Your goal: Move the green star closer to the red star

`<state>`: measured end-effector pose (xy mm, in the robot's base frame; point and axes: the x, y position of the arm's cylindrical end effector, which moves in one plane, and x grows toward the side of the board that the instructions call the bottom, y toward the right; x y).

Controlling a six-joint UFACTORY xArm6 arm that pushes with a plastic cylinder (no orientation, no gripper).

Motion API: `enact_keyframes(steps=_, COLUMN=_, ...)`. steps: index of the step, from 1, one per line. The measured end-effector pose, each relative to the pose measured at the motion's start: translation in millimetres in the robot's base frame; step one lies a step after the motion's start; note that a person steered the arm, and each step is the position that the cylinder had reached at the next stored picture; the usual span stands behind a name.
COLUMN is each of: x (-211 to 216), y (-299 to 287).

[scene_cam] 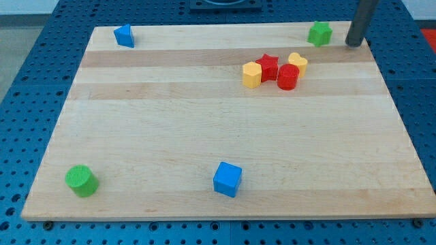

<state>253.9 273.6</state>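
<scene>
The green star sat near the top right corner of the surface, up and to the view's right of the red star and well apart from it. My tip stood just right of the green star, a small gap between them; the rod carried no gripper, so no jaw state applied. Touching the red star were a yellow block at its left and a red cylinder at its lower right, with a yellow heart beyond.

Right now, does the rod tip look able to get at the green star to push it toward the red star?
Probably yes. My tip sits just to the view's right of the green star, with nothing between them. The red star lies toward the view's lower left, so this side suits the push.
</scene>
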Motion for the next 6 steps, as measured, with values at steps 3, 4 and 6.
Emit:
enact_keyframes(steps=3, x=-22.4, y=-52.4)
enact_keyframes(steps=4, x=-22.4, y=-83.3)
enact_keyframes(steps=6, x=-13.4, y=-131.6)
